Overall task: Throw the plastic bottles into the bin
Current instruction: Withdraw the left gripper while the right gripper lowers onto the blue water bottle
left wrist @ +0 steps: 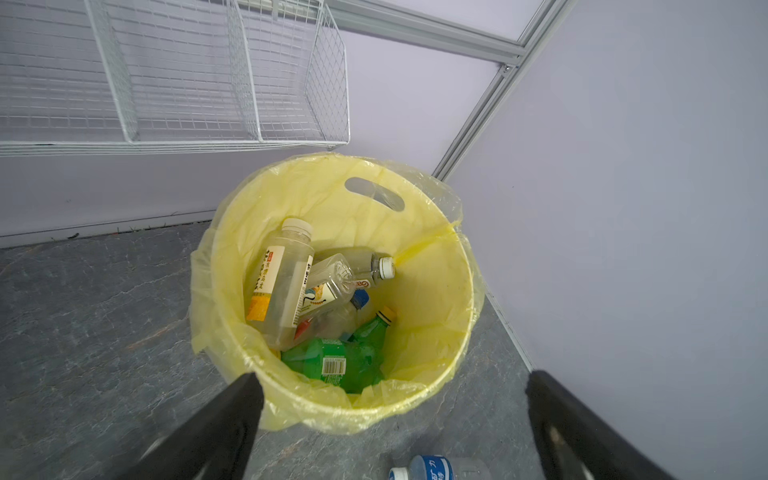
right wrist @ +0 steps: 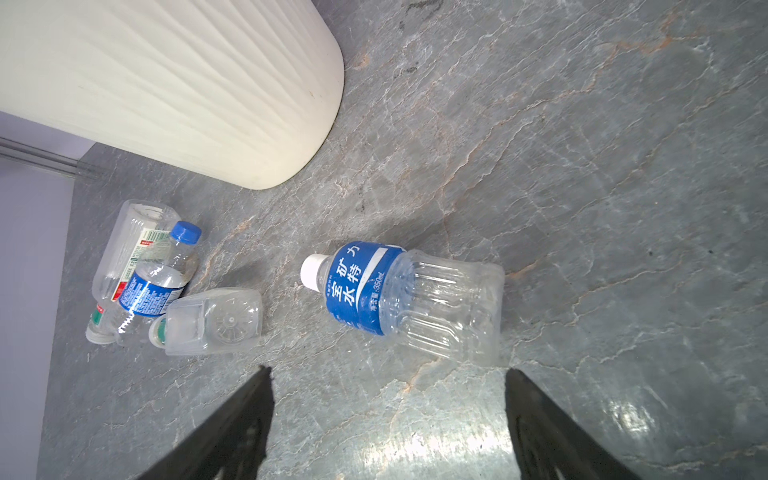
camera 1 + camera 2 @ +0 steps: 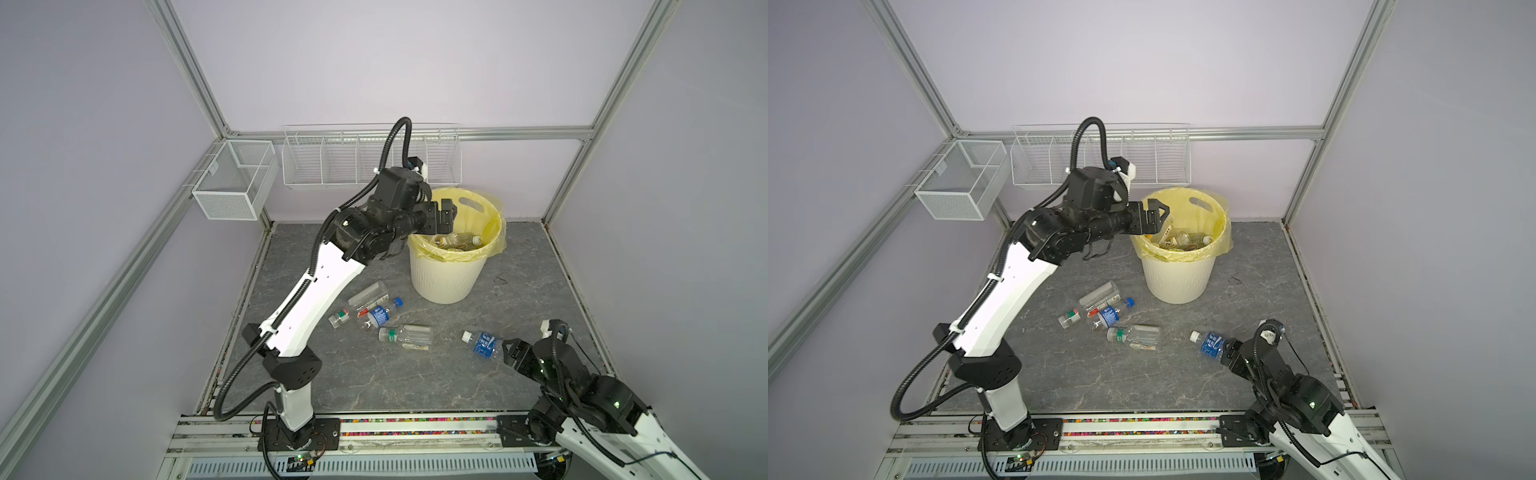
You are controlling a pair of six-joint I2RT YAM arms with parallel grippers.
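Observation:
The cream ribbed bin (image 3: 440,282) (image 3: 1177,282) with its yellow liner stands at the back of the floor. Several plastic bottles lie inside, among them a tall clear one (image 1: 282,282) and a green one (image 1: 332,361). My left gripper (image 3: 446,216) (image 3: 1156,218) (image 1: 392,377) hangs open and empty over the bin's near rim. On the floor, a blue-label bottle with a white cap (image 3: 482,344) (image 2: 399,295) lies just ahead of my open right gripper (image 3: 509,350) (image 3: 1229,353) (image 2: 388,372), apart from its fingers. Several more bottles (image 3: 380,313) (image 2: 166,282) lie in a cluster left of the bin.
A long white wire basket (image 3: 370,158) hangs on the back wall behind the bin, and a mesh basket (image 3: 232,183) is on the left wall. Aluminium frame posts mark the corners. The bin's wall (image 2: 166,83) stands close beyond the right gripper.

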